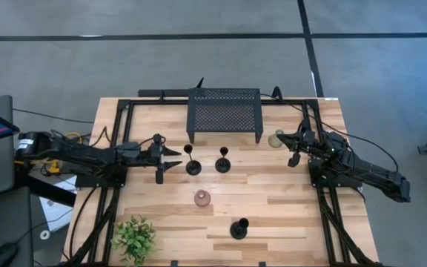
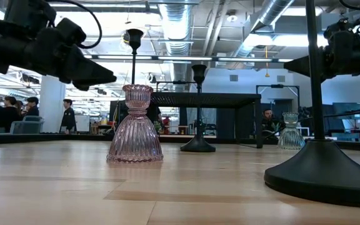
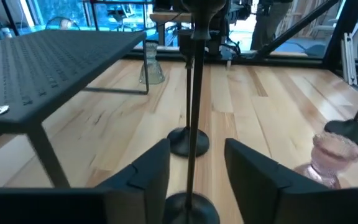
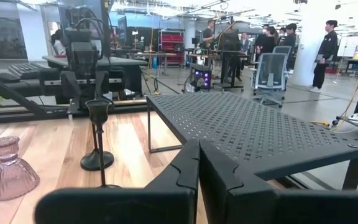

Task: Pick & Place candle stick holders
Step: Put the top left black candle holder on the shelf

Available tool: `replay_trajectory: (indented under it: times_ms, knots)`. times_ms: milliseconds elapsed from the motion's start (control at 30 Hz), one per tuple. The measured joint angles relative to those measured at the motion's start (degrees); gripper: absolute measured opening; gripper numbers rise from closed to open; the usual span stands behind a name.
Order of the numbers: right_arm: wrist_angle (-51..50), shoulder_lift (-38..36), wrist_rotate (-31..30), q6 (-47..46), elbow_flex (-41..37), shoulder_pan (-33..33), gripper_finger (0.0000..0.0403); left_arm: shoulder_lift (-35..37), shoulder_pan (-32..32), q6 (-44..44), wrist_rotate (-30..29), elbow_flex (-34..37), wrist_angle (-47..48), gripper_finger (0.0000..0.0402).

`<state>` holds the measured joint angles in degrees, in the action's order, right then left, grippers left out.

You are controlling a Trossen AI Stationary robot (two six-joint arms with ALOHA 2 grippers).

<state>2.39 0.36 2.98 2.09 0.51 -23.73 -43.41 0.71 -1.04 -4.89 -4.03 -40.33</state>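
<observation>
Three black candlesticks: two (image 1: 192, 165) (image 1: 223, 162) stood mid-table just in front of the black mesh shelf (image 1: 224, 111), the third (image 1: 239, 228) near the front edge. Left end effector (image 1: 170, 159) was spread, the left candlestick's stem (image 3: 193, 118) just ahead of its fingers. Best to centre on the stem, close gently, lift straight. Right end effector (image 4: 199, 163) was pressed together, idle far right. Wooden table (image 1: 288, 215); open workshop behind, with people.

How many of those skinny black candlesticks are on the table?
3: one right in front of the left gripper, whose open fingers are just short of it, one just beside that, and one alone near the front edge.
</observation>
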Motion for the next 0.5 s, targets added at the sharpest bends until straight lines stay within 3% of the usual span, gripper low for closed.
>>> replay_trajectory:
  times_ms: [267, 500]
  knots:
    - [0.16, 0.00, -0.02, -0.02, 0.00, 0.00, 0.0000, -12.50, 0.00, 0.02, 0.01, -0.02, -15.38, 0.0182]
    - [0.20, 0.00, -0.02, -0.04, 0.00, 0.00, 0.0000, -19.98, 0.00, -0.13, 0.01, -4.58, -16.77, 0.0175]
